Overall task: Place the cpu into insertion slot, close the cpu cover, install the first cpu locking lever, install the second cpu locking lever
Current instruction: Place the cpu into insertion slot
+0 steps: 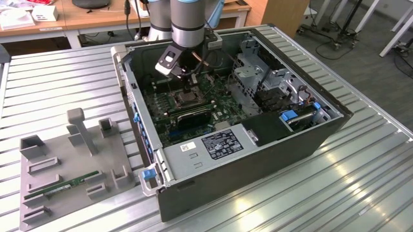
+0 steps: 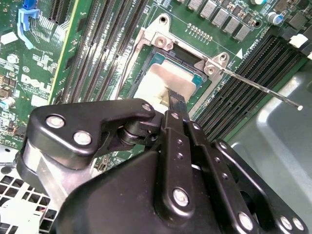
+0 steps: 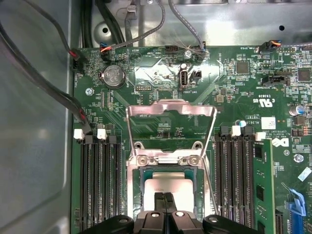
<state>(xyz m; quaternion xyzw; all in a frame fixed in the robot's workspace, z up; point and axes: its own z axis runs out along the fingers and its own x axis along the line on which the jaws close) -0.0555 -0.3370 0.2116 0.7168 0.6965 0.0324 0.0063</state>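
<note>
Hanging down into the open computer case (image 1: 258,159) with the gripper (image 1: 188,91), fingers shut tight against each other and holding nothing. Placed directly over the cpu (image 3: 168,187), which lies flat in its socket (image 3: 139,195); cannot tell if touching. Just beyond, cpu cover (image 3: 170,105) swung up open.

The exterior view looks steeply down from afar on the computer case (image 1: 258,174); both wrist views sit close above the cpu (image 3: 168,187) (image 2: 158,83), toward the case's 10 o'clock.
</note>
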